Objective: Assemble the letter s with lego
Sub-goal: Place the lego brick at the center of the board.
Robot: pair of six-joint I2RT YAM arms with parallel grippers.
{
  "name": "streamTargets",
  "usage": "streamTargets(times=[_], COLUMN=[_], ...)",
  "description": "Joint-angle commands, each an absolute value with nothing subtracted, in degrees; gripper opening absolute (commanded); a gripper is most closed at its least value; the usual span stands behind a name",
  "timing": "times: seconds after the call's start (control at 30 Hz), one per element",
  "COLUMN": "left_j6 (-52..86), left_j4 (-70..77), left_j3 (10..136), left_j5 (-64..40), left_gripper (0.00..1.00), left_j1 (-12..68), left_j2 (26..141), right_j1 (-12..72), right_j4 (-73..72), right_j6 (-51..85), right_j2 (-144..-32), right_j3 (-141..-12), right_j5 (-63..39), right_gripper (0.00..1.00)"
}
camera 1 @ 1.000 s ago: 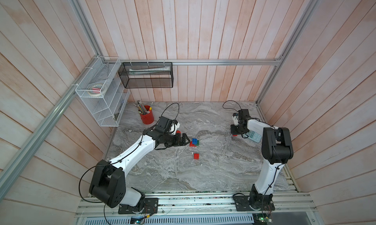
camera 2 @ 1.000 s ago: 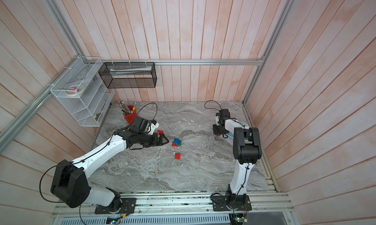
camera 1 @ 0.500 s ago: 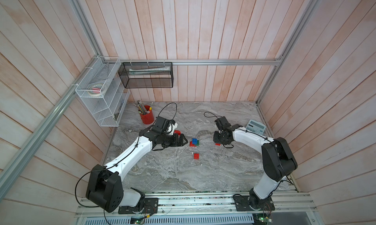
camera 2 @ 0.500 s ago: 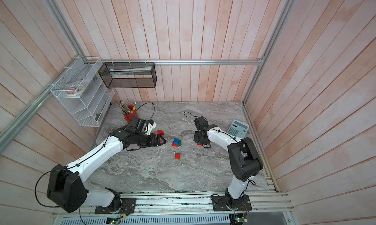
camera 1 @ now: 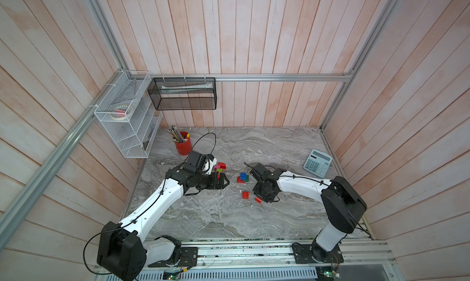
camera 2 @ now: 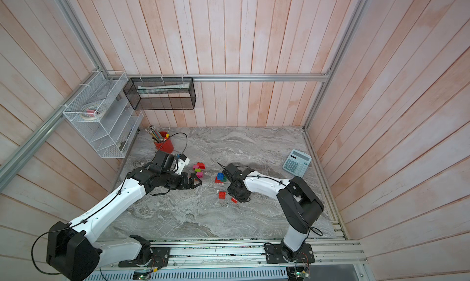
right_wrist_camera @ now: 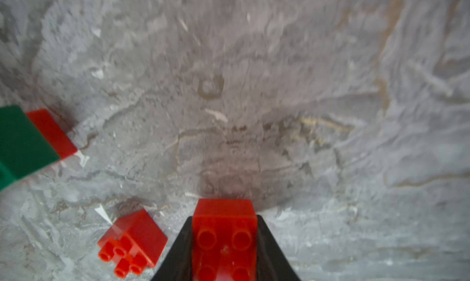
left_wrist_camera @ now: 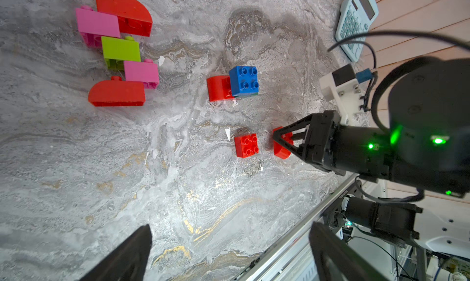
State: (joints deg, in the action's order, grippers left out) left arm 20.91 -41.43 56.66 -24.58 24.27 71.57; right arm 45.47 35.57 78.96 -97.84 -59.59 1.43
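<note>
in both top views the left arm (camera 1: 155, 206) runs from its base at the lower left of the frame up toward the centre. its left gripper (camera 1: 224, 182) is angled down and to the right, jaws spread wide and holding nothing. the right arm (camera 1: 302, 187) folds from its base at the lower right back toward the centre. the right gripper (camera 1: 262, 199) is tipped down at the table, jaws clamped on a red lego brick (camera 1: 258, 199).

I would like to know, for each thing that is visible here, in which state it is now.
left claw: open, empty.
right claw: shut on the held red brick.
square red brick: loose on the table, studs up.
blue brick: stacked on a dark green brick.
five-brick zigzag: bricks lying on their sides, edge to edge.
pencil cup: upright, holding pencils.
</note>
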Motion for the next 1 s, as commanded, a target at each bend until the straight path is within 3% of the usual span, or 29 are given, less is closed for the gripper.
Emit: streamTargets(times=[0.0,0.63,0.97], left_j6=[19.75,15.51,14.68], left_j4=[-42.51,-41.75,-40.65], left_j3=[55.27,54.5,56.11], left_j5=[-23.42,-24.86,-24.32], left_gripper=[1.0,1.0,0.99], left_j1=[23.93,23.98,26.86], left_j2=[69.82,70.99,71.28], right_j1=[47.87,52.21,50.94], right_j4=[37.6,37.44,42.65], right_j6=[88.27,91.42,89.58], right_j2=[-99.05,-103.18,-96.47], right_j3=[-58.44,-60.24,-63.54], right_j5=[0.04,-0.04,4.47], right_gripper=[0.25,0.44,0.53])
